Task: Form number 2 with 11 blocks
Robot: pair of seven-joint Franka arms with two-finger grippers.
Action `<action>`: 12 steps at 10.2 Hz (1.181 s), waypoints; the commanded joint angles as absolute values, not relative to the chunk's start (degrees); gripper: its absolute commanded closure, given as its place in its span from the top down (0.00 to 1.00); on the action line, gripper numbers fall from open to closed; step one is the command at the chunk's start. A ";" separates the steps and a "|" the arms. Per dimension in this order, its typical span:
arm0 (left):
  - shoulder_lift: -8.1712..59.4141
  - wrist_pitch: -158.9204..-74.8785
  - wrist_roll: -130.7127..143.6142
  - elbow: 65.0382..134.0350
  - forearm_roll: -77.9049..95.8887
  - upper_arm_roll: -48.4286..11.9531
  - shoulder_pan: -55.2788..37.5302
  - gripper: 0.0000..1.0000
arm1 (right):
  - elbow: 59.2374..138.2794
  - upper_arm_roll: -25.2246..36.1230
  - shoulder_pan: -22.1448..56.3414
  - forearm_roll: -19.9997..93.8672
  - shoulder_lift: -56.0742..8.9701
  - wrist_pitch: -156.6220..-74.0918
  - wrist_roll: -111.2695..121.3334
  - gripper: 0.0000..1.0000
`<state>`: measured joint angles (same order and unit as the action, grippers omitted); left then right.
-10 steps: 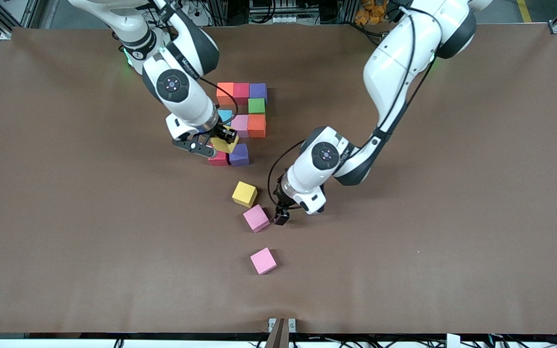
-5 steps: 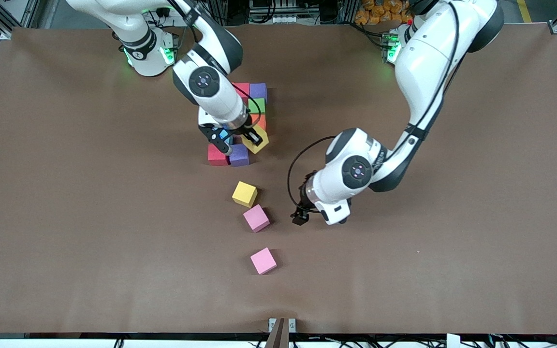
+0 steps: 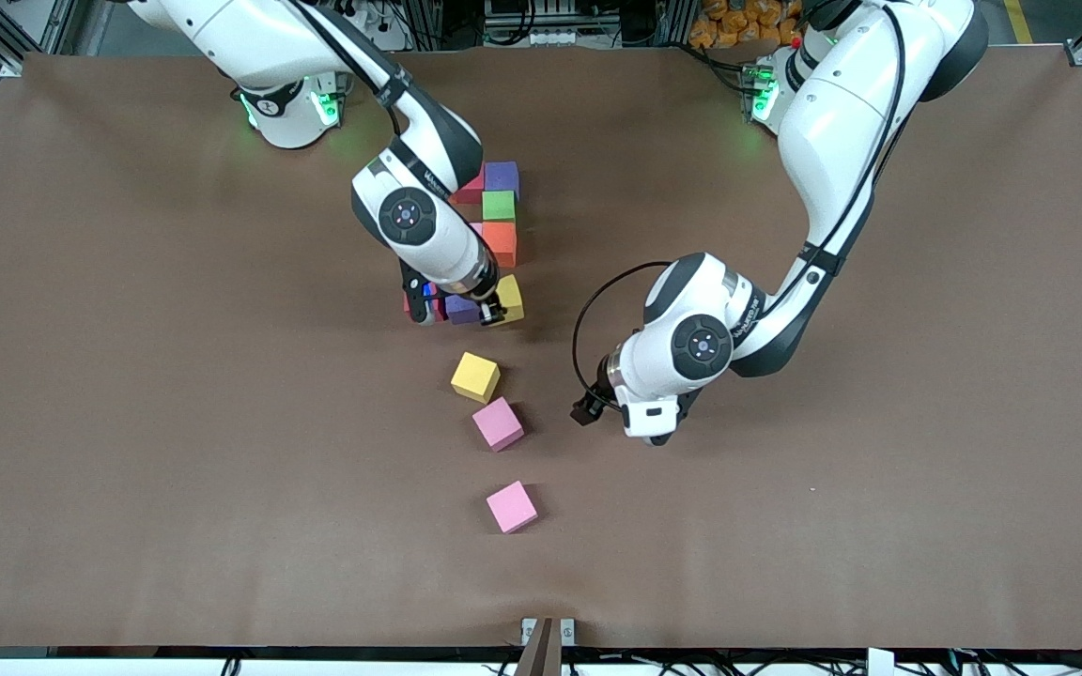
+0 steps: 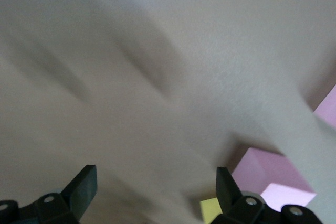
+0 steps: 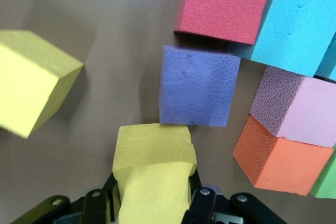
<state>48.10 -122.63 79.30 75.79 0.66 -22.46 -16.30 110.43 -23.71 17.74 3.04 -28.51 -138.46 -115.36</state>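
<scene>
Presently, by item:
Right gripper (image 3: 489,313): closed on a yellow block (image 3: 510,299), just beside the purple block (image 5: 198,86) at the near row of the number 2 (image 3: 500,218).
Left gripper (image 4: 152,190): jaws wide apart, nothing between them, over bare table (image 3: 175,422) near a pink cube (image 3: 498,423).
Loose: second yellow cube (image 3: 475,376); another pink cube (image 3: 511,506), nearest the front camera.
Also in the figure: red (image 5: 223,3), light blue (image 5: 294,27), mauve-pink (image 5: 299,106), orange (image 5: 281,158), green (image 3: 498,205).

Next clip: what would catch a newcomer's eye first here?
The cluster of coloured blocks at mid-table, where the right pincer holds a yellow block beside a purple block. Nearer the front camera lie a loose yellow cube and two pink cubes, with the open left pincer beside them.
</scene>
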 commanded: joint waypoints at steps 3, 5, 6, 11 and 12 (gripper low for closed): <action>41.68 -112.62 61.56 76.38 -10.94 -22.41 -14.16 1.00 | 110.13 -22.94 19.07 2.55 -30.41 -140.53 -119.70 0.00; 37.55 -109.18 48.58 76.46 -12.30 -22.33 -12.05 1.00 | 111.08 -23.03 19.07 2.55 -30.59 -141.23 -121.27 0.00; 35.01 -108.03 43.38 76.38 -12.57 -22.32 -9.95 1.00 | 112.05 -23.03 19.25 2.55 -30.50 -142.37 -122.25 0.00; 22.62 -102.31 27.40 76.64 -20.63 -21.28 -8.70 1.00 | 114.96 -22.24 18.90 1.50 -29.88 -142.47 -122.34 0.00; 19.54 -102.22 23.07 76.64 -20.22 -18.75 -8.70 1.00 | 114.96 -22.24 18.81 1.49 -29.88 -142.47 -122.43 0.00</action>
